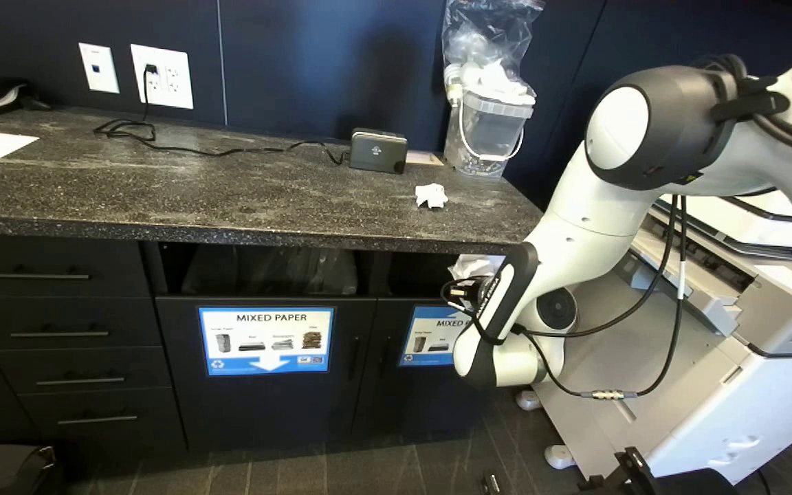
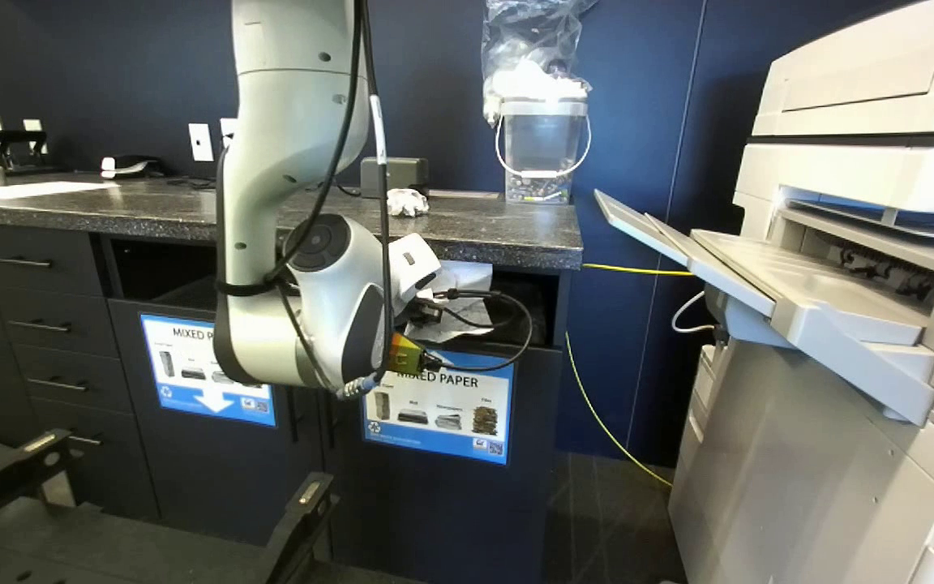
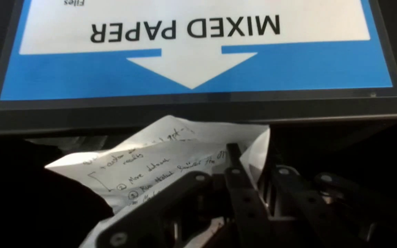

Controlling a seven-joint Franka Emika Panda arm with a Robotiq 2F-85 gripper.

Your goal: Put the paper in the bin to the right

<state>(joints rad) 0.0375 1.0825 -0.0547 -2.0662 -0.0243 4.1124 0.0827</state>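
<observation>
Paper (image 3: 150, 165) is at lower centre of the wrist view: a creased, handwritten sheet held across the dark opening (image 2: 528, 304) of the bin (image 2: 443, 495), just beneath the countertop (image 1: 231, 185). Gripper (image 3: 253, 168) closed on it, jaws pinching the paper near its edge, right of centre; the bulk spreads free toward the left. Likely reason: an edge pinch leaves most of the paper clear of the jaws, ready to drop.

Label (image 3: 191, 69) at the top of the wrist view reads MIXED PAPER, upside down there; its arrow points to the opening, presumably to show where to feed. A like label (image 1: 265, 340), lower left of centre in an exterior view, marks the neighbouring compartment (image 1: 258, 405), so position, not wording, must pick the bin.

Arm (image 1: 581, 220) spans from the upper right of that view to a wrist set low, read as needed because the opening sits under the countertop's edge. Crumpled wad (image 1: 431, 196) rests on the countertop near mid-frame, apart from the gripper.

Depth is poorly shown: cannot tell whether the paper is fully behind the bin's front edge. Judged step: placing, with release outstanding. Risk: let go too soon, paper could drape over that edge.
</observation>
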